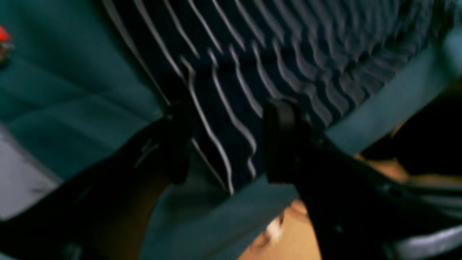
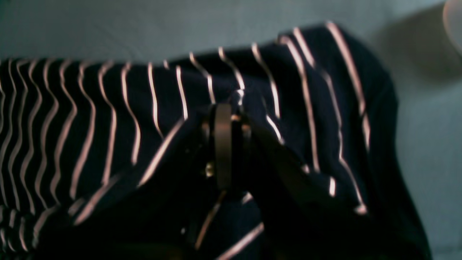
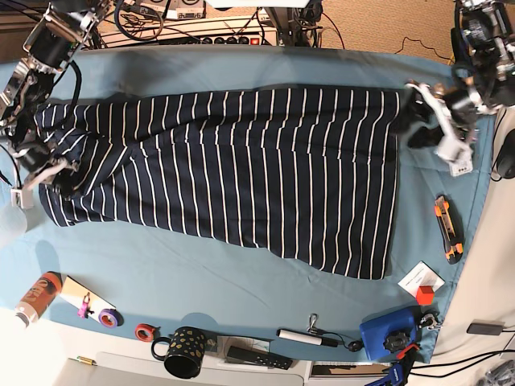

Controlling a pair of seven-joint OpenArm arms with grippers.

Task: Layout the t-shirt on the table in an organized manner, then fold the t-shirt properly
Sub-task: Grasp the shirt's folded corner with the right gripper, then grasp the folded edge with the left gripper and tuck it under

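Spread t-shirt (image 3: 257, 173) flat across table (image 3: 241, 281), right pincer (image 2: 223, 119) pinched shut on shoulder fabric, left pincer (image 1: 225, 141) gaped partway over hem corner gripping nothing; risked bunching stripes if tugged from one side only.

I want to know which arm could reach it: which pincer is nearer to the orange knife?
The left pincer. It hangs open at the shirt's hem corner, just above the knife. The right pincer is shut on the shirt's far end, across the table.
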